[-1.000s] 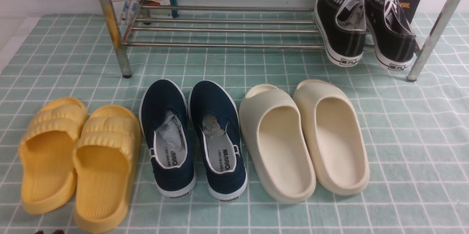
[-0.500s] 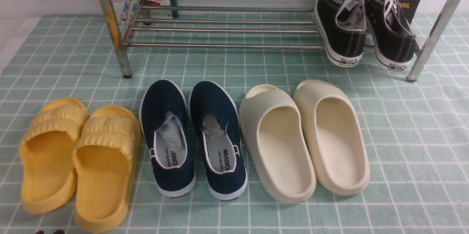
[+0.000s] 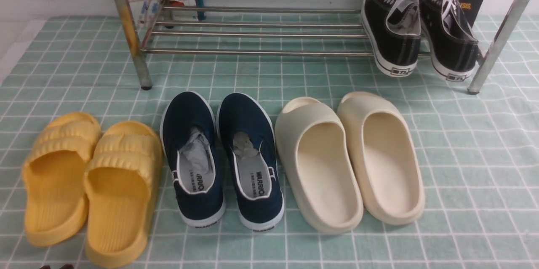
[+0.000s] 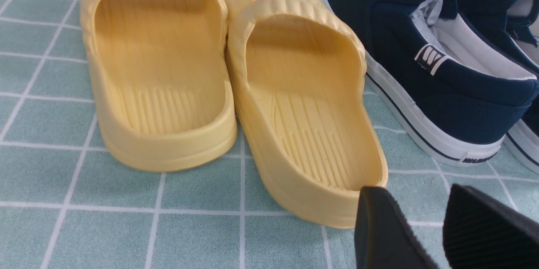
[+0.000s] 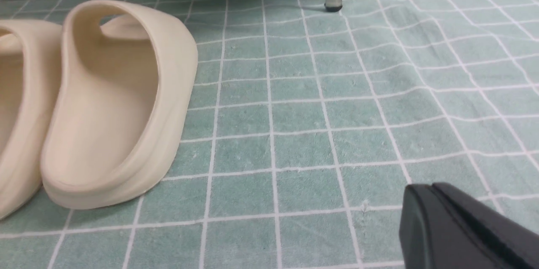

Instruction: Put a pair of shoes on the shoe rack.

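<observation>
My right gripper (image 5: 425, 214) is closed on nothing, low over the checked cloth (image 5: 320, 134) beside the cream slides (image 5: 113, 105); my left gripper (image 4: 425, 227) stands parted and empty by the yellow slides (image 4: 236, 92). The pair of shoes (image 3: 419, 33) sits on the shoe rack (image 3: 252, 52) at its right end, heels toward me, toes pointing away, long axes across the rails. The job looks finished: best to hold clear.
</observation>
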Robot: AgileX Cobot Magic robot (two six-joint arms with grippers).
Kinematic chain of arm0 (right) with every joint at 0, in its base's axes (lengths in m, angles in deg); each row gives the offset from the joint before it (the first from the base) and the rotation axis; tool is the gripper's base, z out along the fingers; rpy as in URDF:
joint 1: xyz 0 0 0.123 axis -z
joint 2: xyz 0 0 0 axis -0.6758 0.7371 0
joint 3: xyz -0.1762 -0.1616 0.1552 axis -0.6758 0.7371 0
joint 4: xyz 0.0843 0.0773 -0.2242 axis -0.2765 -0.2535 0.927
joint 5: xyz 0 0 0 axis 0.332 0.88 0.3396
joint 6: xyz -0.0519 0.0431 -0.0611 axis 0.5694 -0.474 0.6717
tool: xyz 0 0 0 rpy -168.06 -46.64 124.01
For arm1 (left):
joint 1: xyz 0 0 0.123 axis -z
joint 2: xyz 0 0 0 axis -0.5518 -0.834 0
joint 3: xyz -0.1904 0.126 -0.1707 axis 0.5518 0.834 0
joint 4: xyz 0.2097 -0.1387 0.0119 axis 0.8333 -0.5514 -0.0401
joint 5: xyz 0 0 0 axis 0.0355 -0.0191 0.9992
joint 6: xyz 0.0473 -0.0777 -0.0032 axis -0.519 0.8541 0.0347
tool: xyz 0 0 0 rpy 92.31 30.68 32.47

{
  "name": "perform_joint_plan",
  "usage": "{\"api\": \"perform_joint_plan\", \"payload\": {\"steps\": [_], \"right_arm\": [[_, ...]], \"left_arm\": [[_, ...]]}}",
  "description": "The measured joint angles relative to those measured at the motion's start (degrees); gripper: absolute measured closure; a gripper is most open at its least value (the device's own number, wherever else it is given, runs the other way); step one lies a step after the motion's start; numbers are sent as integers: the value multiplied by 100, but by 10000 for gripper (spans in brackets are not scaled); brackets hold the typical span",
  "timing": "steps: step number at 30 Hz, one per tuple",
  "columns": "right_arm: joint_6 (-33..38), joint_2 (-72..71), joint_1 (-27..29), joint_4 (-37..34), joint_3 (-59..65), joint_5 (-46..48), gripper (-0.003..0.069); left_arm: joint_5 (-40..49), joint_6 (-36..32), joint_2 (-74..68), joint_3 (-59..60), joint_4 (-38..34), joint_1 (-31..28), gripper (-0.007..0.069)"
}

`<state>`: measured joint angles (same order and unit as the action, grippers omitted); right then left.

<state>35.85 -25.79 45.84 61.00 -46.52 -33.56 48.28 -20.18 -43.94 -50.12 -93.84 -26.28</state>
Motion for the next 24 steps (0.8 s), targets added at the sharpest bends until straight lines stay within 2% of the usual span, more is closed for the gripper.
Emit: {"api": "perform_joint_plan", "payload": {"steps": [4, 24], "right_arm": [[0, 0, 0, -186, -31, 158, 647], [0, 0, 0, -223, -33, 178, 631]], "left_arm": [[0, 0, 0, 0, 0, 0, 386], [-5, 0, 0, 0, 0, 0, 386]]}}
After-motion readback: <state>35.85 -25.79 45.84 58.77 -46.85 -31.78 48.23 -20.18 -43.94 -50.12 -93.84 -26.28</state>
